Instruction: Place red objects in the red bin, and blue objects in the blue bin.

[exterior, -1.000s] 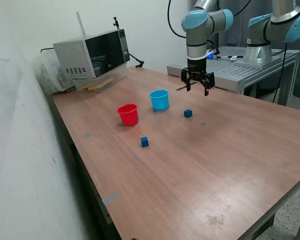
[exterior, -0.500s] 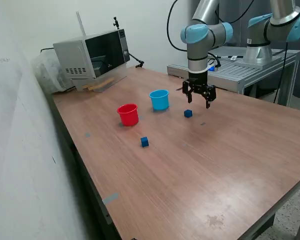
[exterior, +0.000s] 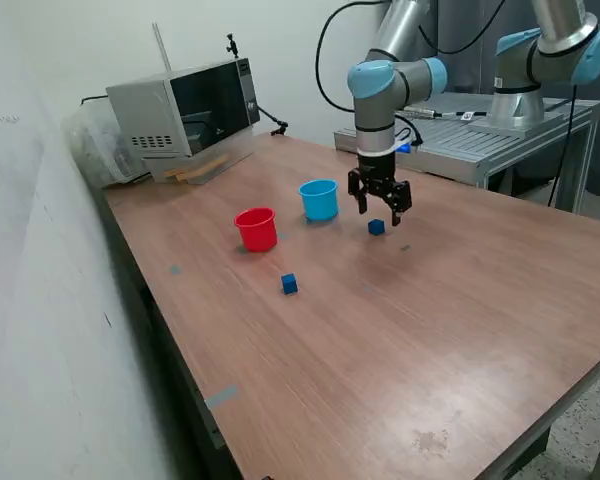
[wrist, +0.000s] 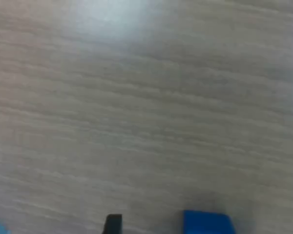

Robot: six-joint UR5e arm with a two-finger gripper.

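Pincer [exterior: 380, 212], spread open and empty, hangs just above a blue cube [exterior: 377, 227] on the tabletop [exterior: 430, 330] — placed to straddle it; blue cup [exterior: 319, 199] nearby, left.

Looks like a robotics lab: two industrial arms [exterior: 380, 80], a wood surface [exterior: 430, 320], random microwave [exterior: 185, 105] in the corner.

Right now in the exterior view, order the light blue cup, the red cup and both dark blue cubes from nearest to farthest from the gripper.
1. Dark blue cube, just below the gripper.
2. Light blue cup, to its left.
3. Front blue cube and red cup: too close to call.
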